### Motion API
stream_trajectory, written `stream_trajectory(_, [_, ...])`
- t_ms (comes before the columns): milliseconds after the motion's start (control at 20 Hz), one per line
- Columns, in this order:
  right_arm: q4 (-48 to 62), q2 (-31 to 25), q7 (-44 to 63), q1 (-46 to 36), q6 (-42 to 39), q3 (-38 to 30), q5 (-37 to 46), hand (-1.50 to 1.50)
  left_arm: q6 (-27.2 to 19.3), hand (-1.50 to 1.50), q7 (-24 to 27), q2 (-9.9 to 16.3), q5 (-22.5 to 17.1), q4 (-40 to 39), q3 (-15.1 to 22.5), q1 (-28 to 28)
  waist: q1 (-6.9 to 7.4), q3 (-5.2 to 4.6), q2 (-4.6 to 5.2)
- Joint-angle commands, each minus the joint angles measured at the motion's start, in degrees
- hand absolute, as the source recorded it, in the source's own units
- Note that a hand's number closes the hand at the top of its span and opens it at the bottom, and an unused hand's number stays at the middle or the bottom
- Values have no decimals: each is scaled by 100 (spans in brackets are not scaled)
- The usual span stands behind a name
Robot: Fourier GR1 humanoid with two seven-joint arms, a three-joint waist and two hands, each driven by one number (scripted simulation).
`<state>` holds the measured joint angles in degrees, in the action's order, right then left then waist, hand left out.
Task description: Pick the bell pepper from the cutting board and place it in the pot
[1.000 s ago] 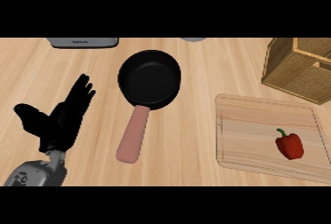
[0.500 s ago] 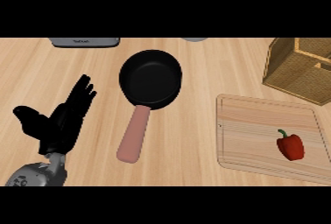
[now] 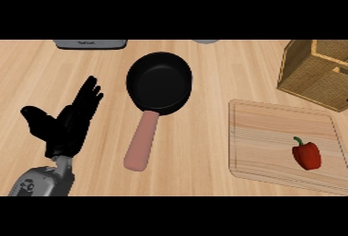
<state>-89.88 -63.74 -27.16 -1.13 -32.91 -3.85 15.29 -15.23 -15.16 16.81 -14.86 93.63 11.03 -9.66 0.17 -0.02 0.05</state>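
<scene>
- While the red bell pepper (image 3: 307,155) lies on the wooden cutting board (image 3: 272,138) at the right, towards its near right part, nothing is touching it, so the pick has not begun
- Set against the views from a second and half a second ago, almost nothing has changed: the pepper, board and pan sit where they were, and the left hand (image 3: 66,125) has shifted only a touch to the right at the view's left
- That stillness suggests the task stands at its very start, with both grasp and carry ahead
- The left hand rests over the counter (image 3: 224,69), fingers straight and spread, thumb out to the side, holding nothing and touching nothing
- The right hand shows nowhere in the view; being on the pepper's side, it is probably the one to reach
- The black pan (image 3: 159,82), with its pinkish handle (image 3: 141,146) pointing toward the robot, lies between the left hand and the board, well apart from the pepper; it seems to be the "pot"
- A wicker box (image 3: 314,69) stands just beyond the board's far right corner
- A grey appliance (image 3: 90,44) at the far edge is cut off, so I cannot say what it is
</scene>
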Motion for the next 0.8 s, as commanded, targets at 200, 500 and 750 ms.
stream_trajectory(200, [444, 333, 96, -408, 8, 475, 1260, -150, -132, 0, -172, -235, 339, 462, 126, 284, 48, 4, 0])
stream_trajectory(500, [-170, 848, 61, 737, 484, 91, 1619, -150, 137, 0, 4, -327, 351, 168, -118, 379, -83, 2, -20])
stream_trajectory(750, [182, 1481, 123, 56, 242, 165, 1904, -150, 235, 0, -58, -491, 499, 188, -227, 220, -10, 2, -5])
